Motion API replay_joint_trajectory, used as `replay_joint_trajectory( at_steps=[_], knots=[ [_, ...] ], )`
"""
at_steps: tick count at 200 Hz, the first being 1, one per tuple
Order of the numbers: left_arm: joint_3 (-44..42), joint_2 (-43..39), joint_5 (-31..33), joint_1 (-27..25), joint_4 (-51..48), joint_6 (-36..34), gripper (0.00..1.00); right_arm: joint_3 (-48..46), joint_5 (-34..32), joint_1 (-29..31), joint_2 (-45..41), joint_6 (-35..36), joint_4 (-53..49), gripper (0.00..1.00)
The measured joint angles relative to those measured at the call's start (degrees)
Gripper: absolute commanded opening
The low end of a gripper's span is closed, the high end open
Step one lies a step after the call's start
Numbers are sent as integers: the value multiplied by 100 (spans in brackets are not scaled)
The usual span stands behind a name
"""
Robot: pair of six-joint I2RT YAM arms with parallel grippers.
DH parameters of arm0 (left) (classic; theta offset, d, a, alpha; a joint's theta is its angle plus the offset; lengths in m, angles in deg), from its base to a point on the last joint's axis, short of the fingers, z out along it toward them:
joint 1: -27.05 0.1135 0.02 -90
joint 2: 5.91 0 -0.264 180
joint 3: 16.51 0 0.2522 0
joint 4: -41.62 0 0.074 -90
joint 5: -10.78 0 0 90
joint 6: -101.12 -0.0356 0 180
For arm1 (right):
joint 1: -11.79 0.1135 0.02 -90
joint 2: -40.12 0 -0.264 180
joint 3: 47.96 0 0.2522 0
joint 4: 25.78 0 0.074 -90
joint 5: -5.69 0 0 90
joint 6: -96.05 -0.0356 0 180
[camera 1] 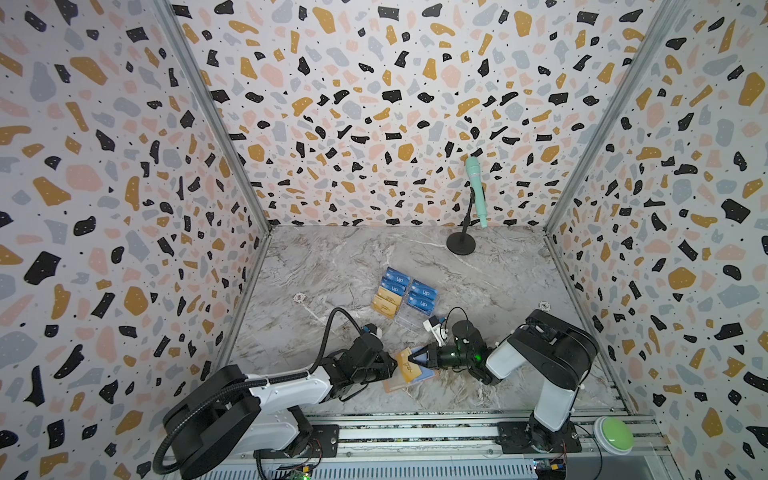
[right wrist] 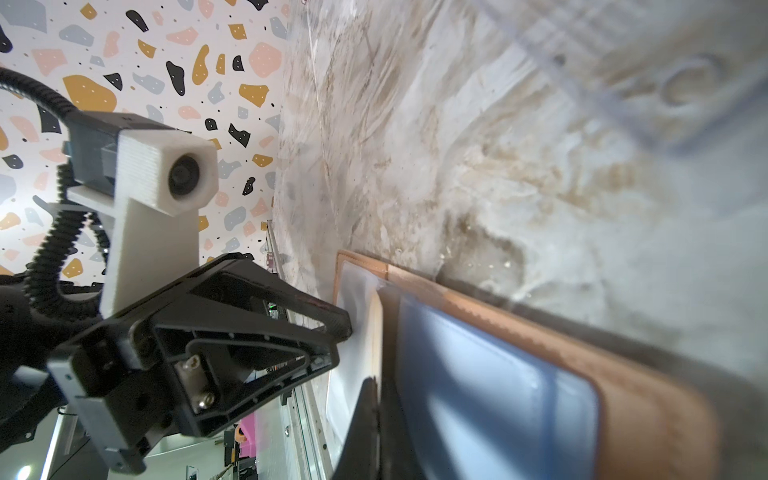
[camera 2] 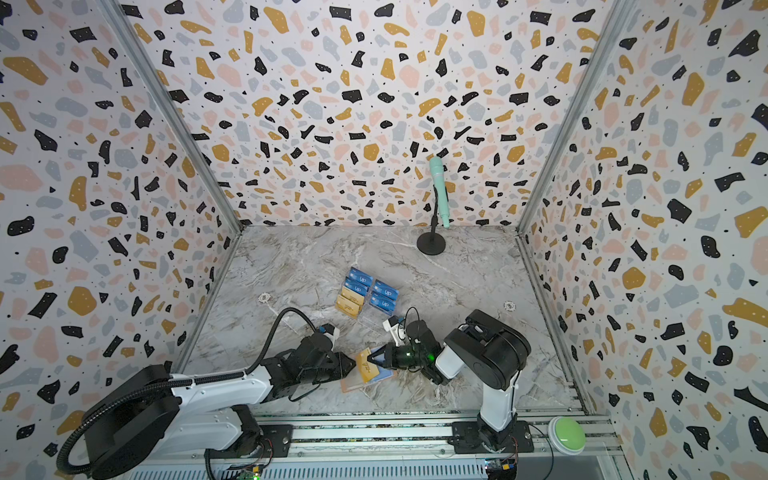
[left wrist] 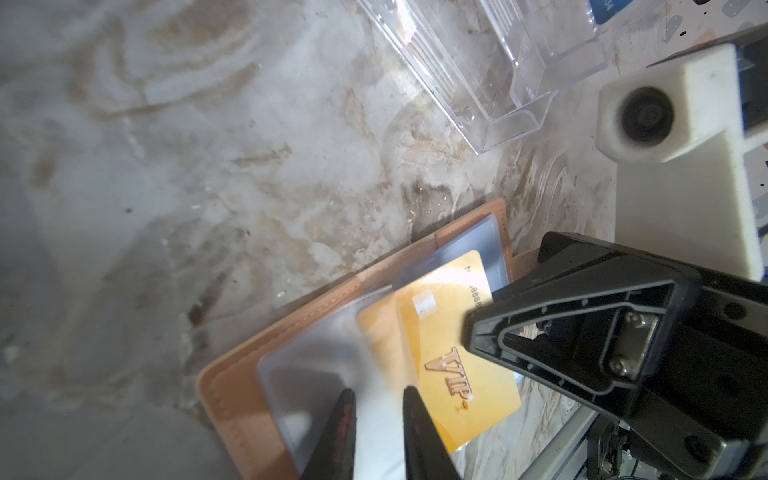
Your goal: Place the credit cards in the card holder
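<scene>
Bright even light, fisheye edge distortion, blurry wrist-view foregrounds.

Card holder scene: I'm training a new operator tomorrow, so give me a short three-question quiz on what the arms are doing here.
1. True or false: the right gripper is shut on a blue card.
2. In the left wrist view, what lies between the fingers of the left gripper? A) a clear sleeve of the open card holder; B) a blue card; C) nothing at all.
3. What colours are the credit cards standing in the clear stand?
Key: 1 false, it pinches a gold card. 2 A. 3 blue and gold.
</scene>
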Motion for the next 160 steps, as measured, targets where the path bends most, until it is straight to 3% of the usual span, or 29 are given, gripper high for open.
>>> replay_joint_trajectory(
  at_steps=[10, 28, 58, 118, 160],
  knots=[
    [0, -11, 0, 0, -17, 0, 24, 0, -20, 13, -2, 2, -28, 0],
    [0, -28, 0, 0, -44, 0, 24, 2, -61, 37, -26, 7, -146, 10],
    [0, -87, 0, 0, -120, 0, 25, 20, -212, 133, -260, 144, -645, 18],
    [76, -188, 68, 0, -367, 2, 28, 426, -798, 437, -955, 767, -2330, 32],
    [293, -623, 481, 0, -944, 107, 34, 787, -1290, 675, -1290, 1209, -3423, 43]
  ],
)
